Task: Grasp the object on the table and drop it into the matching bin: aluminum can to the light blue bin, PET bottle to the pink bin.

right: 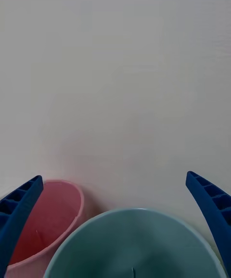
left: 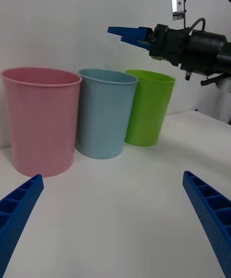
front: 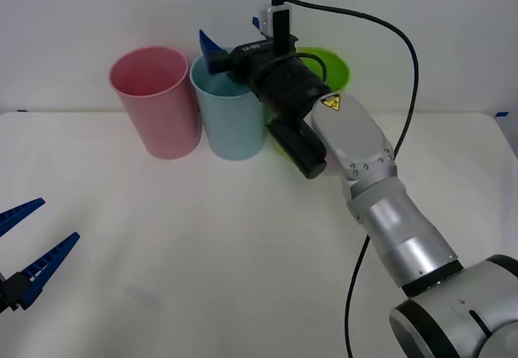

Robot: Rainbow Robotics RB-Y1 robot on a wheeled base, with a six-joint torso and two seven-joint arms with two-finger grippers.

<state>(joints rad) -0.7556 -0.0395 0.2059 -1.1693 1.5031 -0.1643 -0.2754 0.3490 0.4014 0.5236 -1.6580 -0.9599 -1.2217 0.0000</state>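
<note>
Bright, even, diffuse light washes the white table point(front: 202, 277) with faint soft shadows beside the pink bin point(front: 155, 103) and light blue bin point(front: 229, 119), no harsh glare, while the bin rims close to the right wrist camera look soft.

We take this for a lab test bench: a plain white table point(front: 202, 261) against a bare white wall point(left: 57, 13), with three plastic bins, pink point(front: 155, 103), light blue point(front: 231, 119) and lime green point(left: 148, 107), lined up in a row.
</note>
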